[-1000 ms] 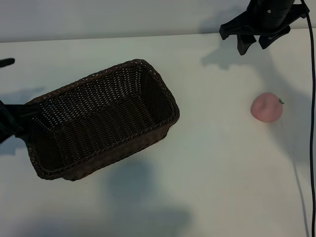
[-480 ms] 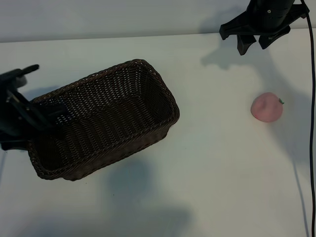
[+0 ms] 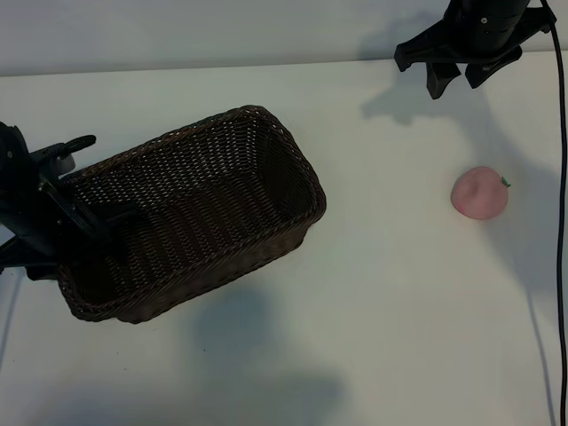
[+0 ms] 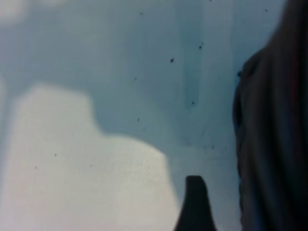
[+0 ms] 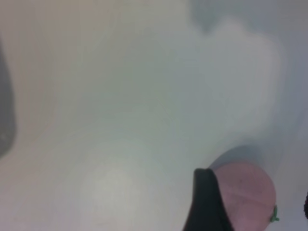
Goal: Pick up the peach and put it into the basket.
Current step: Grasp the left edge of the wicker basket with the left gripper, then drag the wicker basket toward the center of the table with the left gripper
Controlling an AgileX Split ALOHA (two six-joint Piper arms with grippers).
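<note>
The dark brown wicker basket (image 3: 213,177) lies slanted on the white table, left of centre. My left gripper (image 3: 115,176) is open at the basket's left end. One of its fingers (image 3: 111,213) reaches inside the basket and the other is outside its left end wall. In the left wrist view one fingertip (image 4: 195,202) shows beside the basket wall (image 4: 274,144). The pink peach (image 3: 479,193) sits alone at the right. My right gripper (image 3: 455,84) hangs open at the far right, well short of the peach. The right wrist view shows one finger (image 5: 207,202) in front of the peach (image 5: 252,192).
A black cable (image 3: 561,177) runs down the right edge of the table. The table's far edge meets a pale wall (image 3: 222,35) at the back. Bare white table (image 3: 390,293) lies between the basket and the peach.
My left arm has come in from the left edge to the basket's left end, and the basket has shifted slightly to the right. The right arm and the peach have not moved.
</note>
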